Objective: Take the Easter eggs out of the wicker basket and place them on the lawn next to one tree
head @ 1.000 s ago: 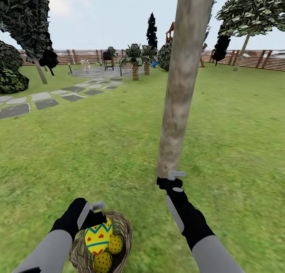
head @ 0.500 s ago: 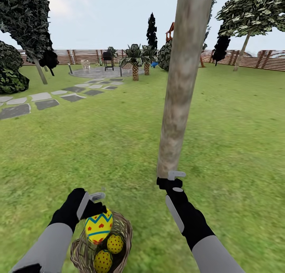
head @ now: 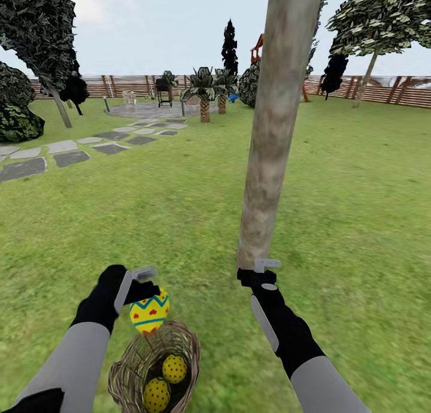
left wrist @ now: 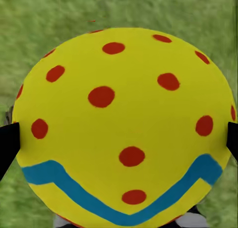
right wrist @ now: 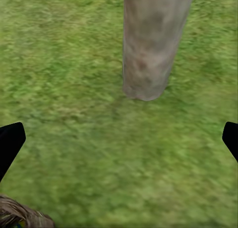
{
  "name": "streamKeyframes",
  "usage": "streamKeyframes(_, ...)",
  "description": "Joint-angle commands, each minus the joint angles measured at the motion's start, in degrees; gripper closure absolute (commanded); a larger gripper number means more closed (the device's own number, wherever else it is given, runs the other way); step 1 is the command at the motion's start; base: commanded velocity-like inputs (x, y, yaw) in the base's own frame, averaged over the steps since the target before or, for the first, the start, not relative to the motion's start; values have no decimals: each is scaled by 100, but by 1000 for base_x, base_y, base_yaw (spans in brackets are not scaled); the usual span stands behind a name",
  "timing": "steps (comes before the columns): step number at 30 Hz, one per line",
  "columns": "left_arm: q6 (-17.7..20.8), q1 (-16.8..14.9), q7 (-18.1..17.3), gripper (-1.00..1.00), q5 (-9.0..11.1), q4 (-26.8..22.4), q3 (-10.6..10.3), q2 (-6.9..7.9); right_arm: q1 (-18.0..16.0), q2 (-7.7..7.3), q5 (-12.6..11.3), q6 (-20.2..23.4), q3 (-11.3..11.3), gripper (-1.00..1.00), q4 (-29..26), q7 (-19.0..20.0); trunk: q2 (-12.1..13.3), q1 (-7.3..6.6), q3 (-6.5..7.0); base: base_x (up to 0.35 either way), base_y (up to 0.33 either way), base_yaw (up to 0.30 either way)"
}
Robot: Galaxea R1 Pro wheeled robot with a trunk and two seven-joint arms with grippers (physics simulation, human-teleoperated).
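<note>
My left gripper (head: 145,286) has risen since a second ago, and I am holding the zigzag egg (head: 149,310) clamped between its fingers, now clear above the wicker basket (head: 127,374). Two dotted eggs (head: 174,368) are lying inside the basket on the lawn (head: 149,221). My right gripper (head: 263,267) is hovering spread wide and empty beside the foot of the tree (head: 269,137).
</note>
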Motion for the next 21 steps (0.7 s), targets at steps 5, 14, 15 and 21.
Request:
streamKeyframes(5, 25, 17, 17, 100, 6, -675, 21, -24, -5, -4, -57, 18, 17, -100, -7, -52, 195, -108, 82, 0, 0, 0)
streamKeyframes(14, 25, 78, 17, 100, 9, -1879, 21, -33, -5, 3, -57, 3, 23, -100, -7, -54, 315, -174, 137, 0, 0, -3)
streamKeyframes(15, 25, 79, 17, 100, 9, -1894, 21, -33, -5, 4, -57, 5, 24, -100, -7, -53, 315, -174, 140, 0, -8, -89)
streamKeyframes(21, 25, 79, 21, 100, -5, -1916, 13, -39, -5, 5, -57, 18, 26, -100, -8, -52, 315, -174, 173, 0, -153, -198)
